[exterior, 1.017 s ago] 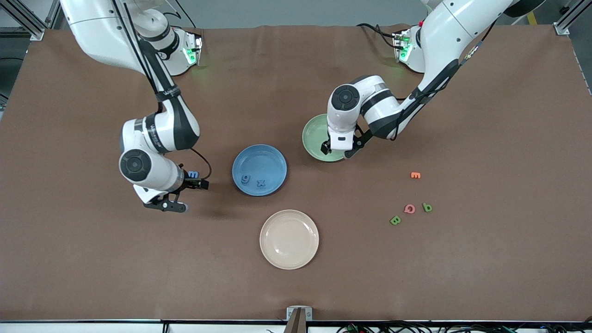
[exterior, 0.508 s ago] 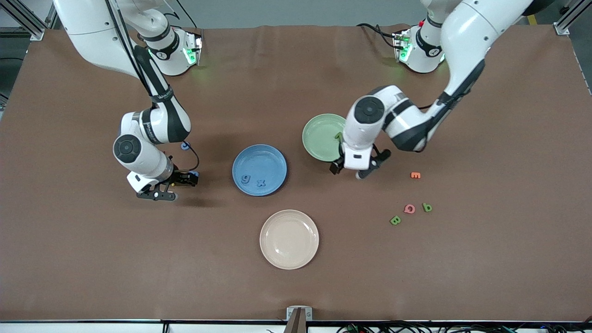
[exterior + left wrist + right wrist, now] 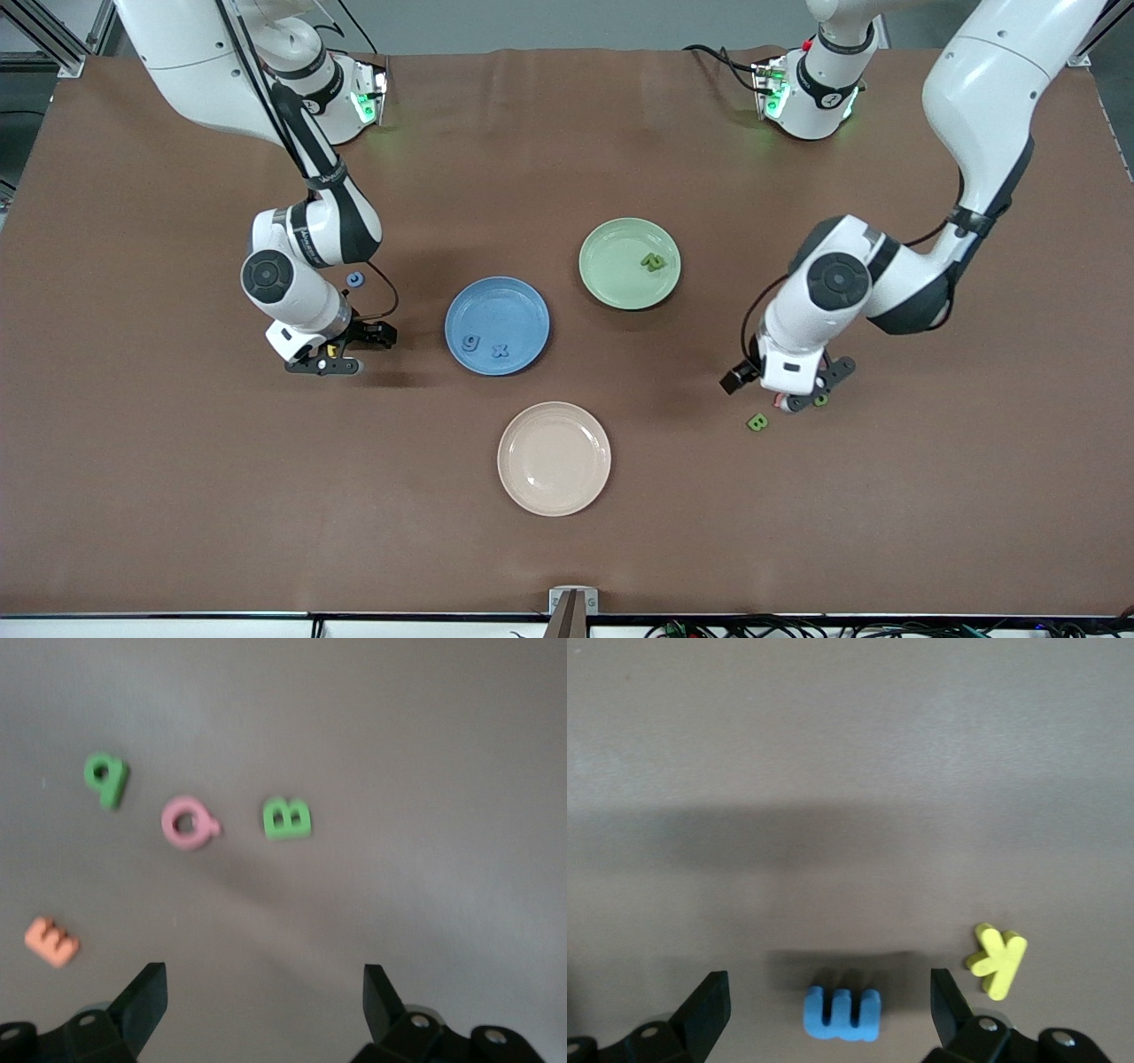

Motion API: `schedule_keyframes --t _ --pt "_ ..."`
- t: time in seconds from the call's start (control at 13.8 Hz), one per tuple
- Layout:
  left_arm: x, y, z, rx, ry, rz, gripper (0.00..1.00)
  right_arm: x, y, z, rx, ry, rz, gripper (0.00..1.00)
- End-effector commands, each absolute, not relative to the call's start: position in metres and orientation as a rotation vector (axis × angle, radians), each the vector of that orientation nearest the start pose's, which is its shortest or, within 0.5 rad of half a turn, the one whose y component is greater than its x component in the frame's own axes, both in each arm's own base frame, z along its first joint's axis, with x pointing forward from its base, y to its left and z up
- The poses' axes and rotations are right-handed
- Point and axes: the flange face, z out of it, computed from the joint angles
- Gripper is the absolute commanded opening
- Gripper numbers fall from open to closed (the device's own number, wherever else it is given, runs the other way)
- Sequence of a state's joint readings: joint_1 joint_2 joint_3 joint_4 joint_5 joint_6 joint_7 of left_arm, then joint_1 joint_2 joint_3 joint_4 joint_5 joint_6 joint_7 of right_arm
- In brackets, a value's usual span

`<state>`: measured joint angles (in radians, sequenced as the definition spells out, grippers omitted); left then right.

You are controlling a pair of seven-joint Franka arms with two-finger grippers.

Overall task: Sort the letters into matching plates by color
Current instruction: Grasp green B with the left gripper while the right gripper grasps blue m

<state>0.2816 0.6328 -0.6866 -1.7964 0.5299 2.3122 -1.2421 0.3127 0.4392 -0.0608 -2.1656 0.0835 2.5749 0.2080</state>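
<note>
**Both grippers open over loose letters, plates part filled**

While both arms are reaching down toward the table, wide bare stretches of the brown table (image 3: 567,549) are lying open along the edge nearest the front camera and at both ends. The cream plate (image 3: 554,458) is sitting alone nearest that camera, well apart from either arm.

The left gripper (image 3: 802,396) is hanging low over a small cluster of letters toward the left arm's end, its jaws standing wide with nothing between them. In its wrist view, a green B (image 3: 287,818), a pink Q (image 3: 188,823), a green letter with a loop and a tail (image 3: 106,780) and an orange E (image 3: 51,941) are lying flat and apart from one another. In the front view the B is showing just clear of the gripper.

The right gripper (image 3: 341,350) is hanging low toward the right arm's end, jaws likewise spread and empty. Its wrist view is showing a blue letter (image 3: 842,1013) between the fingers (image 3: 709,1010) and a yellow letter (image 3: 997,959) beside it. A small blue ring-shaped letter (image 3: 355,280) is lying near the arm.

The blue plate (image 3: 496,306) is holding a blue g (image 3: 470,342) and a blue x (image 3: 500,349). The green plate (image 3: 611,257), beside it and farther from the camera, is holding one green letter (image 3: 654,261).
</note>
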Motion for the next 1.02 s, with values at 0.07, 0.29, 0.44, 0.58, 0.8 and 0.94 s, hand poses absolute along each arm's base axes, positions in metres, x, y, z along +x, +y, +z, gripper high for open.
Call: schedule_keyframes --t 0.07,0.29,0.44,0.58,0.8,0.94 --pt "0.660 -0.216 0.249 -3.084 -0.857 -0.141 0.80 0.537 0.139 0.189 -3.126 0.015 0.038 0.99" --pt "0.681 -0.201 0.215 -3.054 -0.869 -0.155 0.72 0.533 0.138 0.181 -3.131 0.016 0.063 0.90" --pt "0.686 -0.211 0.202 -3.034 -0.861 -0.170 0.68 0.530 0.136 0.178 -3.133 0.021 0.079 0.87" --pt "0.685 -0.205 0.190 -2.992 -0.857 -0.174 0.66 0.527 0.136 0.176 -3.136 0.021 0.100 0.84" --pt "0.685 -0.200 0.186 -2.982 -0.864 -0.171 0.65 0.523 0.134 0.168 -3.140 0.024 0.124 0.78" --pt "0.685 -0.200 0.186 -2.981 -0.877 -0.166 0.65 0.522 0.133 0.165 -3.142 0.029 0.137 0.70"
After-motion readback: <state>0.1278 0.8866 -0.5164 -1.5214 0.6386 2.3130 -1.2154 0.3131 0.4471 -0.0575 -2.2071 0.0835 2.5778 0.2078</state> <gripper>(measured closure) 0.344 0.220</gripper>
